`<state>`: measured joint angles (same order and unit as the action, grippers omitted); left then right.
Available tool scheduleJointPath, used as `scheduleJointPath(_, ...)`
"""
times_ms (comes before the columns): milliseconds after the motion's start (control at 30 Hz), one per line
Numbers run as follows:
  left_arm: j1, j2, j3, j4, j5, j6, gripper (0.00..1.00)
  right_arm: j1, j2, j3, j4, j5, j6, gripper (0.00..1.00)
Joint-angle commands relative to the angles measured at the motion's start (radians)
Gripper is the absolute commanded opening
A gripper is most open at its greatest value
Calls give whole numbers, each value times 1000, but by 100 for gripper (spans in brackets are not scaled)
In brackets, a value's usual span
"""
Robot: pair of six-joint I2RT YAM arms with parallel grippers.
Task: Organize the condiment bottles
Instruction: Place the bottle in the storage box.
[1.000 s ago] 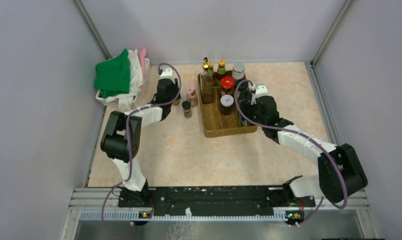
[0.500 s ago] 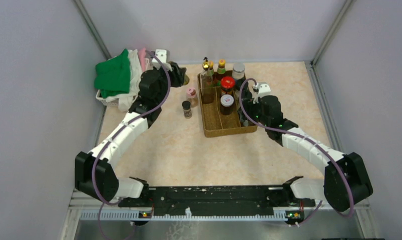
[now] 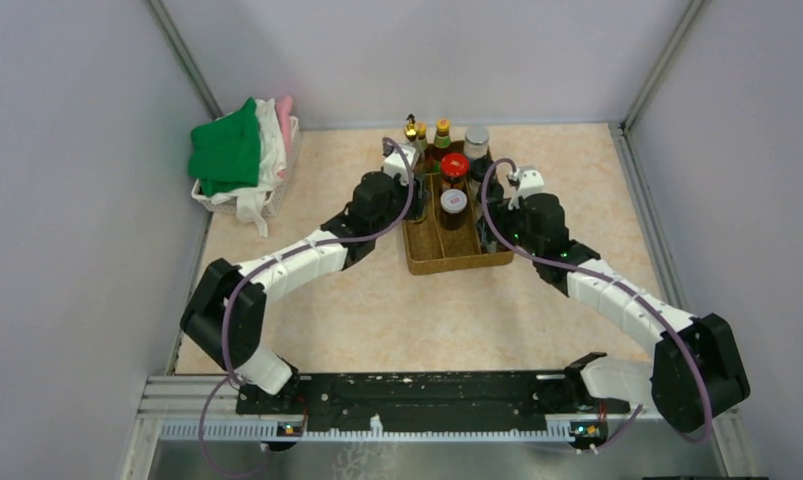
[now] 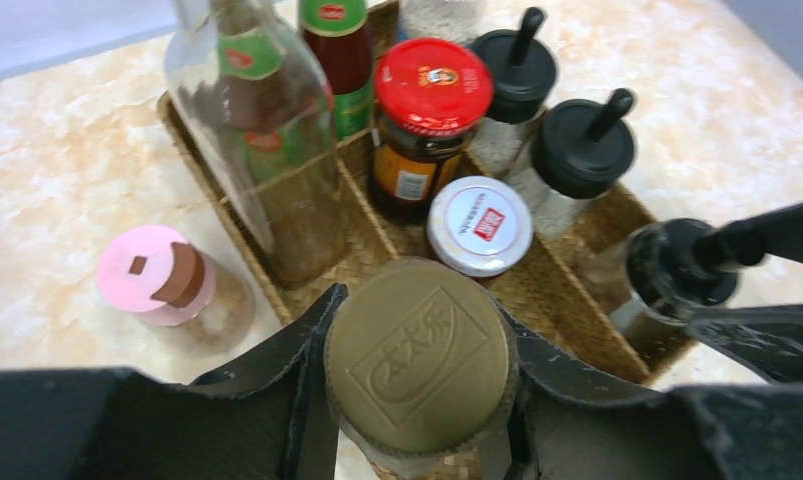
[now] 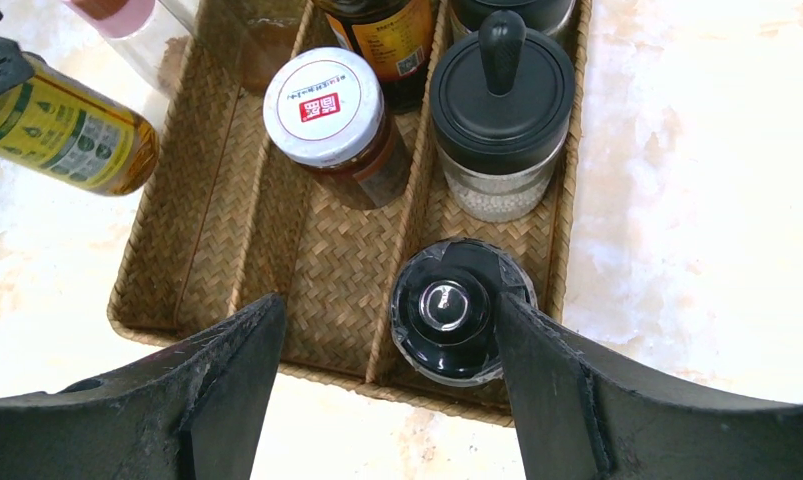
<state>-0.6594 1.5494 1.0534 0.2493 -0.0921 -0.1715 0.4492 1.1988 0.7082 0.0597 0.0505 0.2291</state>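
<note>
My left tool (image 4: 414, 335) is clamped on the gold-capped jar (image 4: 417, 372), with a dark finger (image 4: 297, 400) pressed against each side of the lid. From the right wrist view the jar leans at an angle over the left wall of the tray (image 5: 207, 200). I cannot tell whether its base touches anything.

My right tool (image 5: 387, 305) is spread wide and has hold of nothing. The black-capped bottle (image 5: 447, 310) stands upright between its fingers, closer to the right one, at the near end of the tray's right compartment. I cannot tell whether that finger touches it.

Beyond it in the same compartment is a black knob-lidded jar (image 5: 502, 90). The white-capped jar (image 5: 324, 95) is in the middle compartment with the red-capped jar (image 4: 432, 85) just behind it. The tall clear bottle (image 4: 257, 130) stands in the left compartment. The pink-capped shaker (image 4: 152, 280) is outside the tray on the bench (image 4: 57, 200), just beside the left wall.
</note>
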Motion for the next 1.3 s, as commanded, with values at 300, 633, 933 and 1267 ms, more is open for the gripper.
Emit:
scheduleJointPath(300,-5,196,21,369,-133,62,0,-1,1,7,19,6,-29,76)
scheduleJointPath(633,-5,309,46,459,-187,81,0,-3,39,2,39,-3,-40,76)
scheduleJointPath(933,-5,341,66,459,-187,77,17,-4,46,-3,49,-12,-34,76)
scheduleJointPath(1267,-5,339,66,420,-179,56,36,-4,46,-10,51,-21,-30,76)
